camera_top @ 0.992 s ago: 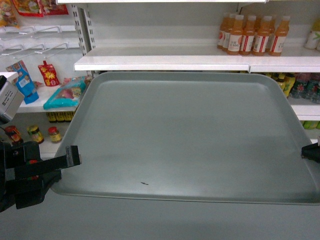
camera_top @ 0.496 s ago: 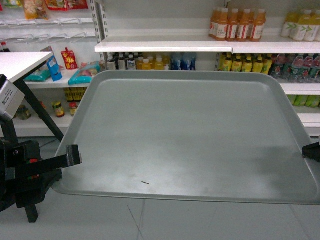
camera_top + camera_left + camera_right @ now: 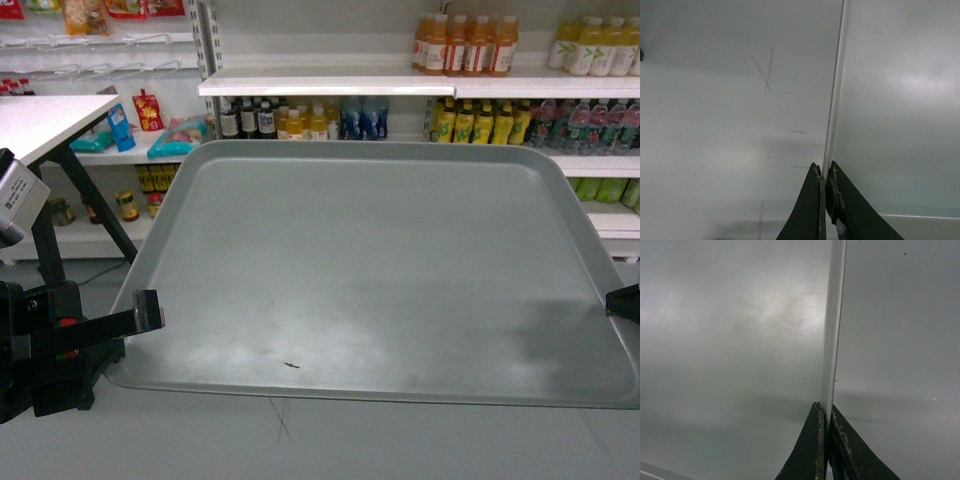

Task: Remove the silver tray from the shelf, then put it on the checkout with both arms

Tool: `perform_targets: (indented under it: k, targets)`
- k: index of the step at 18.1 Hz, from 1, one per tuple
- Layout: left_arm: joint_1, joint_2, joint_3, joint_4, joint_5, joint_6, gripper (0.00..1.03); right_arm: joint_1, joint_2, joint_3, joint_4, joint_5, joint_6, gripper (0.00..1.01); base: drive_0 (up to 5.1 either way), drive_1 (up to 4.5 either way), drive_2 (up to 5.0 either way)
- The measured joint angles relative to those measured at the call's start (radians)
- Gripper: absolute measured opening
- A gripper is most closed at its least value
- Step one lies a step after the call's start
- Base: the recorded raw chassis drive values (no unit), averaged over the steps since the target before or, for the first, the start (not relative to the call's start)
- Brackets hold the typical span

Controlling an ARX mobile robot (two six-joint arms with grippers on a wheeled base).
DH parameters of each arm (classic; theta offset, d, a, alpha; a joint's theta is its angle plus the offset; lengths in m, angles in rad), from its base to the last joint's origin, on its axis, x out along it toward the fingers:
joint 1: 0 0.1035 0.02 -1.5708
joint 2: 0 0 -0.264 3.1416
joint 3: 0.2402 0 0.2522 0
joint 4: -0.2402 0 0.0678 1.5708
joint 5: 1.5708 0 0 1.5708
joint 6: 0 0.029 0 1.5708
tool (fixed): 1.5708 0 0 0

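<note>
Left gripper (image 3: 150, 310) pinched tight on the near-left rim of the silver tray (image 3: 380, 270); wrist view shows both fingers (image 3: 812, 210) closed over the thin edge. Right gripper (image 3: 826, 440) likewise clamped on the opposite rim, barely visible in the head view. Tray spans between them, level, above grey floor. Beyond: the shelf (image 3: 330, 87), carrying orange bottles (image 3: 465, 45).

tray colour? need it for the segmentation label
Matte grey-green, plain apart from a small dark speck near the front edge; the silver tray shows best in the head view.
</note>
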Motion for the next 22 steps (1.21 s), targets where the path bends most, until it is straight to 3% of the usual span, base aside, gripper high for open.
perform_targets:
  k: [6,22]
  targets:
    - [0.0,-0.003,-0.005,-0.002,0.0,0.0,0.03,0.0,-0.002,-0.001,-0.001,-0.002,0.0,0.03,0.0,0.0,0.0]
    - [0.0,-0.002,-0.005,-0.004,0.0,0.0,0.03,0.0,0.0,-0.001,-0.002,-0.001,0.0,0.03,-4.9,2.49,2.5]
